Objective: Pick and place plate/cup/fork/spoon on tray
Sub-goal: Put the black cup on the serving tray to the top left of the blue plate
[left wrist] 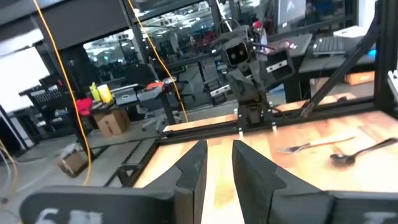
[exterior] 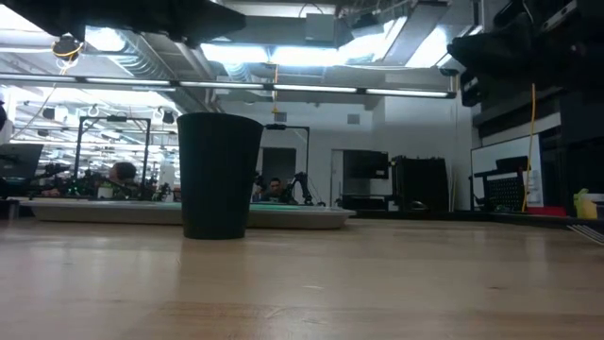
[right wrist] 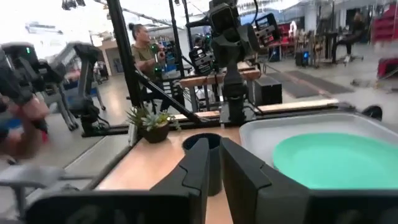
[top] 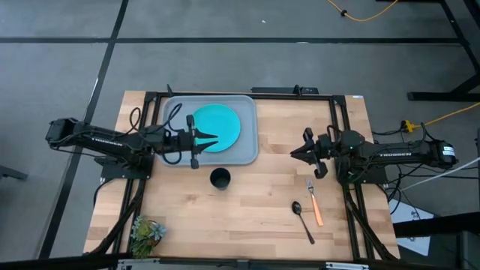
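Teal plate (top: 217,127) lies flat in the grey-blue tray (top: 250,154), with the left gripper (top: 215,138) hovering over its near edge, fingers parted and empty. Right gripper (top: 294,152) waits above bare table, fingers nearly together, holding nothing. Dark cup (top: 220,178) stands just outside the tray; fork (top: 314,201) and spoon (top: 302,220) lie side by side near the right arm
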You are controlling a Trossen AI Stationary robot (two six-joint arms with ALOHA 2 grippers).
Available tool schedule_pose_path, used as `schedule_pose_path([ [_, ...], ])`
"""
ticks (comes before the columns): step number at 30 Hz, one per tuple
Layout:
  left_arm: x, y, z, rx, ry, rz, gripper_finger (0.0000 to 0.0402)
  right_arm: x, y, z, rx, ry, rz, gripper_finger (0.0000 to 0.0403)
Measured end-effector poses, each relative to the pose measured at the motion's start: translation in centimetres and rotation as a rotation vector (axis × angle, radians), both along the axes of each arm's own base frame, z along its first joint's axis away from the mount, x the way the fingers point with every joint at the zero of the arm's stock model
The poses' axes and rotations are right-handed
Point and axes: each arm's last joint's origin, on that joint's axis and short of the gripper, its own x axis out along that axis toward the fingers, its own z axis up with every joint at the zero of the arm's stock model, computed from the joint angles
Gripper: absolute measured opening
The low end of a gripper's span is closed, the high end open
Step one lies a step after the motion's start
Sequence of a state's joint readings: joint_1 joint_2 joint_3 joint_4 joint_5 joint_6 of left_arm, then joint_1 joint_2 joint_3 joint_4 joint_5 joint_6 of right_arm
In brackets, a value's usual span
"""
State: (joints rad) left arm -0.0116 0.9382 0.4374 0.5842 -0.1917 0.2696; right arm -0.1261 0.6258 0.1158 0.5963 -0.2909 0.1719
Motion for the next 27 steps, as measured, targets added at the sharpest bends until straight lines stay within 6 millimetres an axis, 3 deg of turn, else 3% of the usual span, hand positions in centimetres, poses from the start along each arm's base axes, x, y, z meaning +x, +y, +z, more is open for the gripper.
schedule_pose_path([
  [6, 0.0, 0.0, 0.4, 0.060, -0.029, 0.008, 0.0067, 0.0, -0.1, 0.1, -0.082, -0.027, -0.041, 0.0046],
  [12, -0.1, 0.0, 0.6, 0.055, -0.052, 0.014, 0.0070, 0.0, -0.2, -0.4, -0.027, 0.010, -0.060, 0.0046],
  [17, -0.1, 0.0, 1.0, 0.175, -0.072, 0.023, 0.0067, -0.1, -0.1, -0.8, 0.024, 0.026, -0.026, 0.0046],
  [23, -0.3, -0.3, 1.6, -0.076, -0.186, -0.030, 0.0070, -0.1, -0.1, -0.6, 0.116, 0.022, -0.017, 0.0046],
  [27, -0.3, -0.3, 1.8, -0.112, -0.206, -0.030, 0.0067, -0.1, -0.1, -0.6, 0.113, 0.021, -0.018, 0.0046],
])
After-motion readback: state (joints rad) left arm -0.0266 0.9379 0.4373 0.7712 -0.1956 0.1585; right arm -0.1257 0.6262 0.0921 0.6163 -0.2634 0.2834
